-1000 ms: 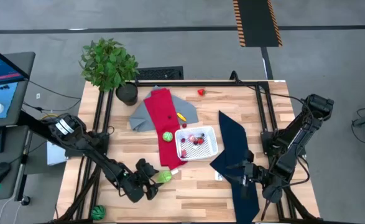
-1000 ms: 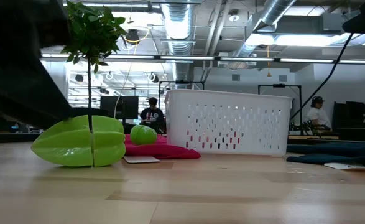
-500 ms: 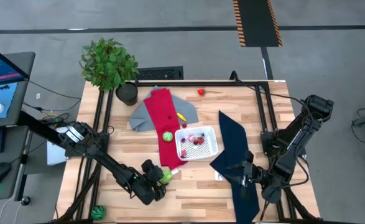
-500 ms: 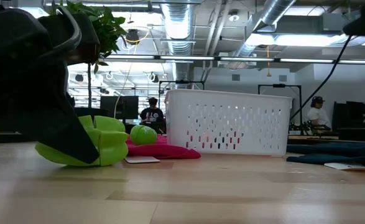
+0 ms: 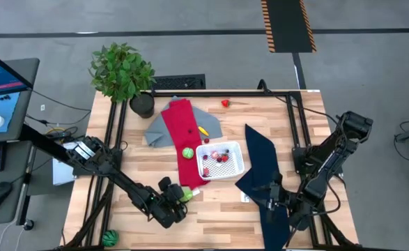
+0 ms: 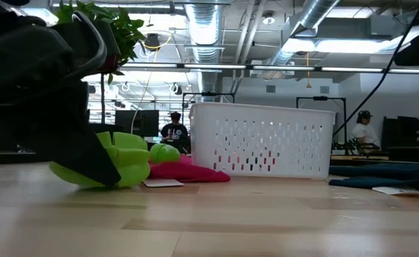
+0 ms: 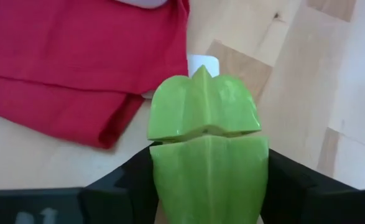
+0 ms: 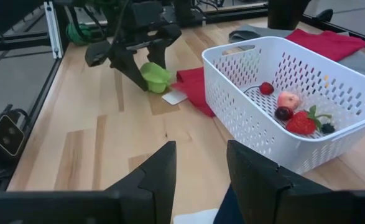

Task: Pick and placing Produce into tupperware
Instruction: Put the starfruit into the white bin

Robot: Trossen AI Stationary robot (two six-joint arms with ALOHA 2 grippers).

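The produce piece in play is a green toy star fruit (image 7: 204,124) made of two halves, near the red cloth's near end (image 5: 190,178). My left gripper (image 5: 178,202) is shut on it. The white tupperware tub (image 5: 240,157) stands mid-table on its base and holds a strawberry (image 8: 301,122), a pink piece and dark berries. A round green fruit (image 5: 188,153) lies on the red cloth. My right gripper (image 8: 201,162) waits open over the navy cloth (image 5: 260,157), near the table's right near corner. My left gripper holds the star fruit by its near half (image 7: 163,168), pinched between the two fingers (image 7: 126,186). The fingers come slanting down from the table's left near side. The fruit sits tilted (image 6: 123,168); whether its underside has left the table I cannot tell.
A grey cloth (image 5: 159,129) and a yellow piece (image 5: 203,130) lie beyond the tub. A red piece (image 5: 226,104) sits at the far edge. A potted plant (image 5: 124,73) stands at the far left corner. A white tag (image 7: 202,62) lies by the red cloth. Bare wood runs along the near edge.
My left gripper has moved toward the table's right onto the star fruit and taken hold of it. The fruit, lying flat before, has tipped and shifted slightly toward the tub. My right arm has come down a little.
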